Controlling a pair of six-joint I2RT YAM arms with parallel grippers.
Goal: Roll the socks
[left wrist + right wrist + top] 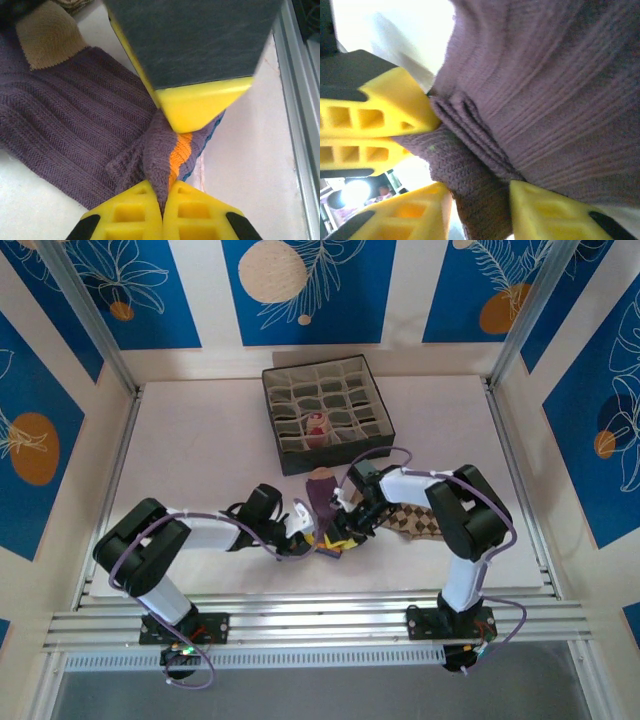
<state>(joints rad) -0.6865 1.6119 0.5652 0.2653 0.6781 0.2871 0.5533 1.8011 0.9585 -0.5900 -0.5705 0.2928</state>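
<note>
Fingers (125,220) of your left gripper (162,200) are pressing tight together on a pinch of the dark purple ribbed knit sock with the beige patch (75,115), right at the hem where an orange and blue stripe is showing. Your right gripper (485,210) is standing with its jaws part way apart, astride a bunched fold of the same sock just beside that pinch. You cannot tell whether they are squeezing it or only flanking it.

The sock is lying on the white table (200,440) by the middle of its near edge, between your two arms, its foot pointing toward the far edge. The brown-and-cream diamond-patterned sock (415,523) is lying under your right arm, toward the near right corner. A beige-and-maroon sock (317,428) is sitting in a compartment of the grey fabric divider box (345,452) near the far edge.

You are most likely handling something light, limp and stretchy. It is not fragile, and the ribs are probably giving the pads good purchase. It is likely going to sag and spring open wherever nothing is pinning it, so you should be gripping through the whole thickness of the fold near the hem, not one loose layer.
</note>
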